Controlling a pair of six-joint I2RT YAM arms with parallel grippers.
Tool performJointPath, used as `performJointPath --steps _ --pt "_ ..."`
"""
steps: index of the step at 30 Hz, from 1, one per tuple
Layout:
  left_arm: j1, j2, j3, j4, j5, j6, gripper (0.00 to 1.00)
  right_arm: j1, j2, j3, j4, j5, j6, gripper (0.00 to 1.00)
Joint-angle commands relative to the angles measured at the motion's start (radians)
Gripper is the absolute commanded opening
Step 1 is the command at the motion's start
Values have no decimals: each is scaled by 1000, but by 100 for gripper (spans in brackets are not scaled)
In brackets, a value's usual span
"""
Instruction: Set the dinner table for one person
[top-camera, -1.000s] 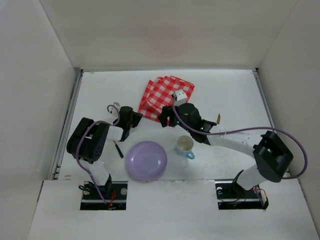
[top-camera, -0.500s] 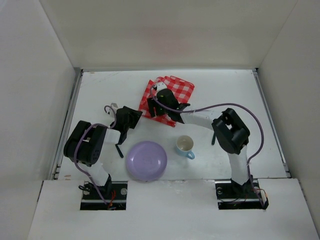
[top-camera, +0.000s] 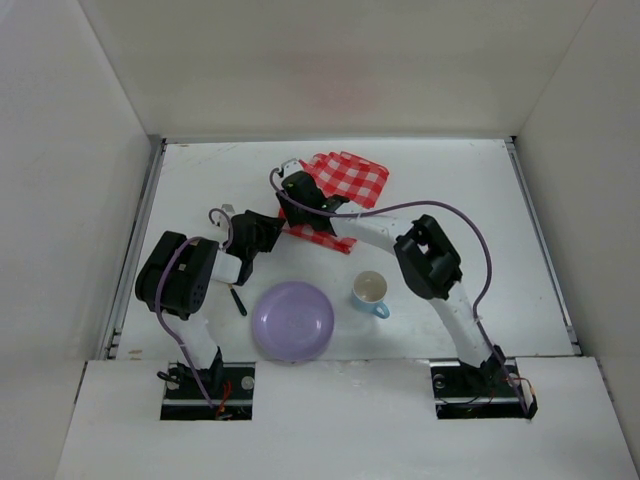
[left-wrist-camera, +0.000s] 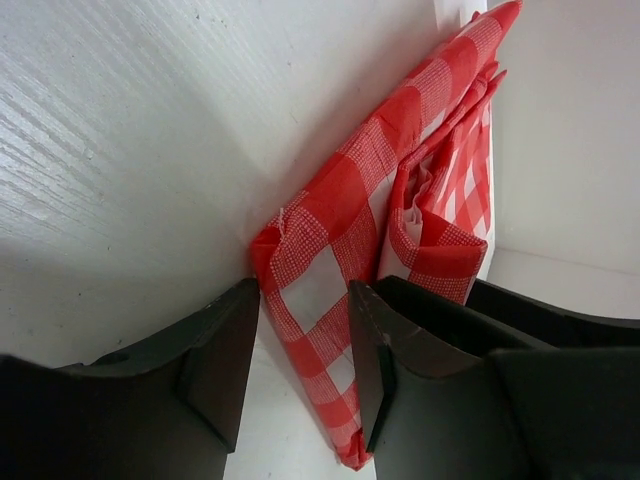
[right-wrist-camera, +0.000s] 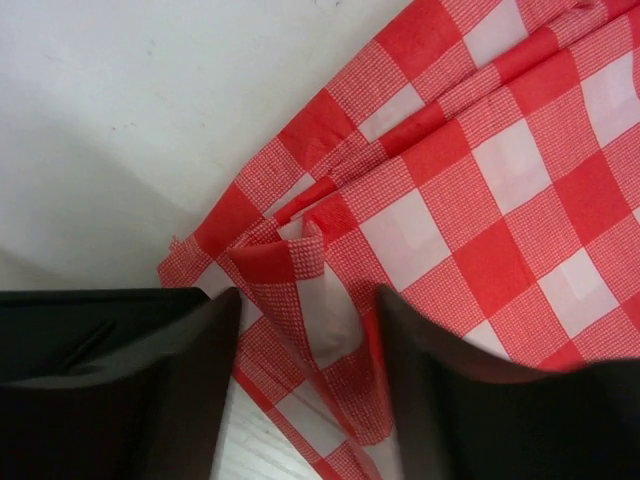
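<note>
White dinner table (top-camera: 460, 200) w/ grey side rails (top-camera: 135, 250), white walls (top-camera: 330, 70) around.

You see your left hand (left-wrist-camera: 305, 320) low over the white tabletop (left-wrist-camera: 130, 130). Its two dark fingers (left-wrist-camera: 215, 360) stand parted, and the corner of a folded red-and-white checked cloth (left-wrist-camera: 350, 200) lies between them.

Checked cloth (top-camera: 352, 178) partly hidden under right gripper (right-wrist-camera: 305, 300); dark utensil (top-camera: 238, 300) too small to identify.
</note>
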Motion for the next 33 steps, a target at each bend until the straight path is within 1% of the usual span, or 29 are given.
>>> performJointPath --steps 1,4,5,9,10,13,15,17,19,22,25,29,33 --pt "7 25 1 -65 9 8 39 14 23 107 -103 59 -14 46" --pt "10 25 -3 -65 7 8 38 14 9 112 -103 71 15 25" --pt "10 27 -3 -67 6 8 37 14 -10 100 -94 78 29 21" --pt "6 27 1 -70 -8 16 37 11 -151 -26 32 87 99 14" --pt "4 30 4 -70 -13 16 37 3 -199 -67 62 87 127 13" --pt "0 36 3 -67 -48 19 32 -41 -358 -236 190 98 233 13" --pt "-2 40 0 -61 -63 30 26 -76 -475 -378 289 94 320 13" --pt "-7 53 13 -59 -54 31 24 -112 -584 -528 400 90 404 13" --pt "-22 57 27 -56 -37 30 18 -148 -667 -665 495 96 486 13" --pt "-34 40 26 -59 -59 34 8 -214 -765 -857 596 101 650 13" --pt "-17 -13 -11 -62 -91 30 3 -276 -824 -1030 667 113 800 14" --pt "10 -139 -71 -71 -148 42 2 -325 -836 -1167 699 111 940 14" --pt "26 -283 -140 -94 -177 70 2 -325 -880 -1244 692 156 965 14"
